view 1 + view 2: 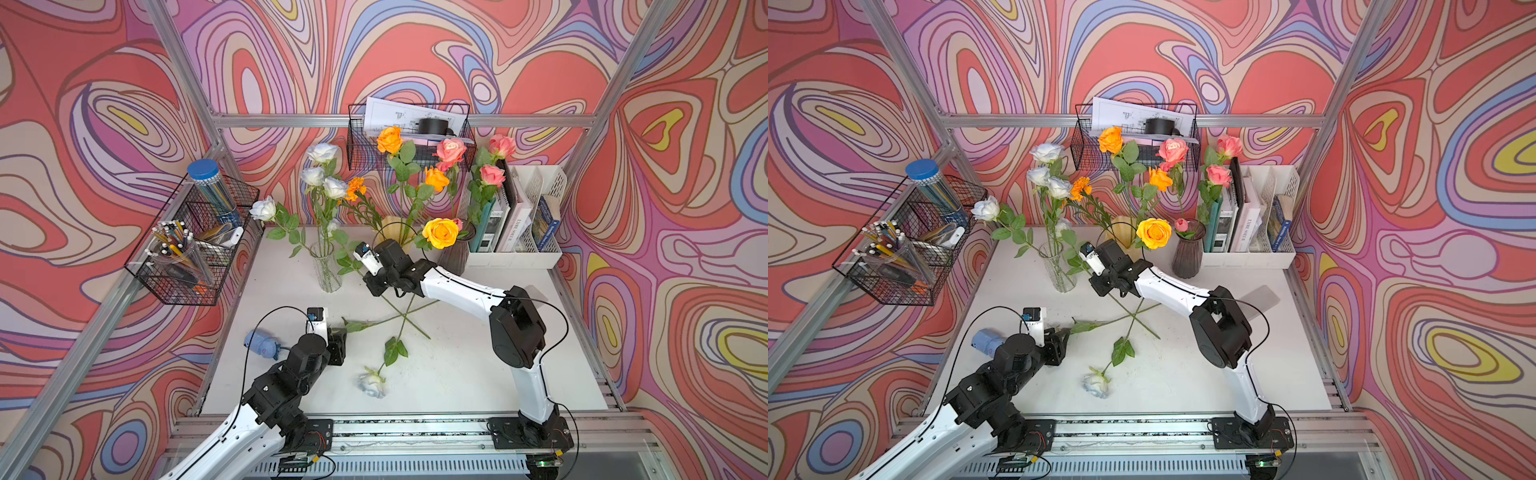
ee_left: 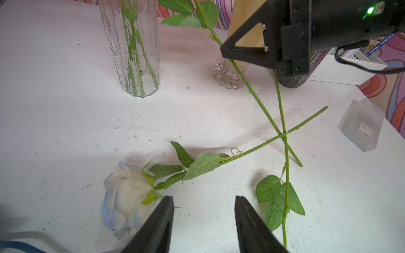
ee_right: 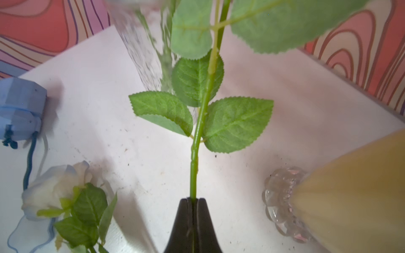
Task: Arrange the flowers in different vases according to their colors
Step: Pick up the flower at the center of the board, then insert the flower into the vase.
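R gripper (image 3: 192, 199) clenched on the green stem of a white rose (image 1: 263, 209). The bloom is up at centre-left in both top views, and the stem slants down to the right thru the jaws, its lower end crossing two other stems over the white table (image 1: 478, 374). L gripper (image 2: 203, 200) has jaws released w/ nothing btwn them, low over the table at lower centre-left of frame. It's just beside the head of a second white rose (image 2: 126, 197) lying flat, stem running off right to the crossing. A third white rose (image 1: 372, 382) lies flat nearer the bottom of frame, stem running up toward the same crossing. Clear glass vase (image 1: 326, 270) stands upright mid-frame w/ several white blooms (image 1: 322, 153) in it. Yellow vase (image 1: 388, 227) is behind the R gripper, mostly hidden, w/ orange blooms (image 1: 390, 139) above it. Dark purple vase (image 1: 1187, 257) is right of centre, next to the white file rack (image 1: 1250, 257), w/ pink roses (image 1: 1173, 149) standing in it. Blue toy (image 1: 262, 344) sits left of the L arm.
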Motion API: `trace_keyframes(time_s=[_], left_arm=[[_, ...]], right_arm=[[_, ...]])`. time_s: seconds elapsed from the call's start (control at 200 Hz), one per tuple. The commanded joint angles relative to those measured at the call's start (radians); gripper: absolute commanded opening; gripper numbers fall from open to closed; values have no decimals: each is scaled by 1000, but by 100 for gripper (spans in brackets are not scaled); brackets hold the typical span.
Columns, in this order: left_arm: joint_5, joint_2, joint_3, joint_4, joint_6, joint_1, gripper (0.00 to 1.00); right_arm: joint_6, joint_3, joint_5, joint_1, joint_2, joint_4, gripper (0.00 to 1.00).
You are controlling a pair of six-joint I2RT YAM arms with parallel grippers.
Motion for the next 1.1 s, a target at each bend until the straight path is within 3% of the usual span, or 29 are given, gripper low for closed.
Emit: trace_keyframes(time_s=[0.0, 0.185, 0.661, 1.097], left_arm=[[11, 3, 0, 26, 11, 1, 51], [9, -4, 1, 15, 16, 0, 51], [27, 23, -14, 53, 20, 0, 51], [29, 14, -14, 50, 26, -1, 51]], right_arm=[[-18, 19, -14, 4, -31, 124, 0], [12, 51, 29, 4, -25, 161, 0], [67, 170, 127, 4, 25, 40, 0], [91, 525, 164, -3, 234, -54, 0]])
